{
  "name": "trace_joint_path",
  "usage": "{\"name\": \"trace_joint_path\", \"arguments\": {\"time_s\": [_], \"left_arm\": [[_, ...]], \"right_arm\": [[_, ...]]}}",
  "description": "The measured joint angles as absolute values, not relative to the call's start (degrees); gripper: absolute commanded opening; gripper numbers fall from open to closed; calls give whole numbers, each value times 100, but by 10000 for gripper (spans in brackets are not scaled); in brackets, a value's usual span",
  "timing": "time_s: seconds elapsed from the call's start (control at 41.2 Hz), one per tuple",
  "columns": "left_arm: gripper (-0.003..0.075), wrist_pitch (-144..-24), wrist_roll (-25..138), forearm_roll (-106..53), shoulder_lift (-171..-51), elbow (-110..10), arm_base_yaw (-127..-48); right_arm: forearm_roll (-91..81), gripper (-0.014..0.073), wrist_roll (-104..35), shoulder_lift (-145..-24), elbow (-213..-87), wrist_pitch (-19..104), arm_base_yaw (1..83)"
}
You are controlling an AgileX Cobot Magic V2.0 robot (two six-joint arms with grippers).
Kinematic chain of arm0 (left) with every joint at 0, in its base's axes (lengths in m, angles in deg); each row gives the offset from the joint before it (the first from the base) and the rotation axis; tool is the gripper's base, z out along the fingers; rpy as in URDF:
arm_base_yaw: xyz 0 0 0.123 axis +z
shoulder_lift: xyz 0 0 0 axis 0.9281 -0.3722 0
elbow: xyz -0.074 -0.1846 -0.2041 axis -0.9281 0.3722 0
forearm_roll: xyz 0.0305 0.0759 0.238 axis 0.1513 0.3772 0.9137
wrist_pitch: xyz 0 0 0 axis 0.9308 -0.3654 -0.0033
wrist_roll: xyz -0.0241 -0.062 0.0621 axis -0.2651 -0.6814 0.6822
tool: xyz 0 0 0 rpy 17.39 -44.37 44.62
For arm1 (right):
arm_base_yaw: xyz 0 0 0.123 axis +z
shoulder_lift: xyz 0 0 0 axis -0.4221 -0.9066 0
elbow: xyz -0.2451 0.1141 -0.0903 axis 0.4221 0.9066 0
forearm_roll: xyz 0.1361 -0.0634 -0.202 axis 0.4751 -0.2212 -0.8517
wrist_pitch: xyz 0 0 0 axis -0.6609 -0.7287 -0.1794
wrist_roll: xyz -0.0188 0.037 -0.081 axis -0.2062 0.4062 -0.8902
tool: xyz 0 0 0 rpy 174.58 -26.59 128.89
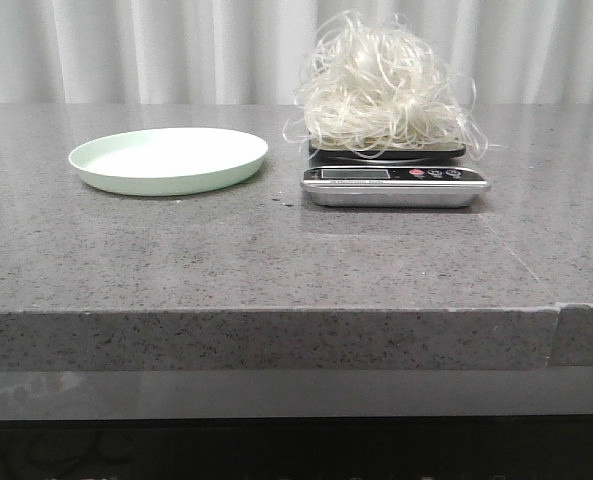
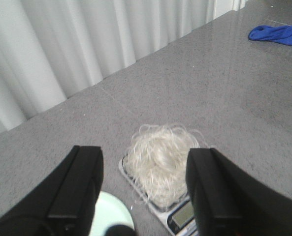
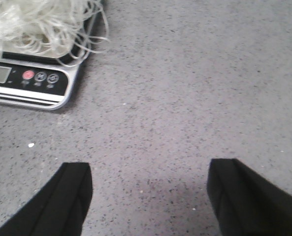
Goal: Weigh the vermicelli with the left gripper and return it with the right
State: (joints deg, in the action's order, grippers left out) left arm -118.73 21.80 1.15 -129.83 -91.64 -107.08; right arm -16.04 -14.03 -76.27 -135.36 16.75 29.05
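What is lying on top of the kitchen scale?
A fluffy ball of vermicelli sits on the scale, with strands hanging over its edges. The weighing platform is mostly covered; the display and buttons stay visible.

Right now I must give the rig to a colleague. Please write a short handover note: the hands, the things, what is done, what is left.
Left hand: open, empty, up above the scale.
Right hand: open, empty, over bare table to the right of the scale.
Vermicelli: on the scale.
Plate: empty, left of the scale.
Done: vermicelli placed for weighing.
Left: left hand returns it, probably to the plate.
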Motion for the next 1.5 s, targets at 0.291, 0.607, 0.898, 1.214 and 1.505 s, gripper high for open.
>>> {"name": "trace_joint_path", "arguments": {"time_s": [0.291, 0.607, 0.898, 1.214, 1.505], "left_arm": [[440, -11452, 2148, 125, -11164, -7272, -10708], [440, -11397, 2146, 103, -9128, -5286, -10708], [440, -11362, 2146, 57, -7889, -3953, -10708], [440, -11319, 2146, 48, -7703, -3675, -10708], [440, -11278, 2146, 48, -7703, -3675, -10708]], "right_arm": [[-1604, 587, -1405, -7627, -13536, 1665, 3300], [-1604, 587, -1434, -7627, -13536, 1618, 3392], [-1510, 587, -1503, -7627, -13536, 1523, 3419], [-1328, 587, -1805, -7891, -13957, 1509, 3954], [-1317, 587, -1810, -8950, -14980, 1509, 4400]]}}
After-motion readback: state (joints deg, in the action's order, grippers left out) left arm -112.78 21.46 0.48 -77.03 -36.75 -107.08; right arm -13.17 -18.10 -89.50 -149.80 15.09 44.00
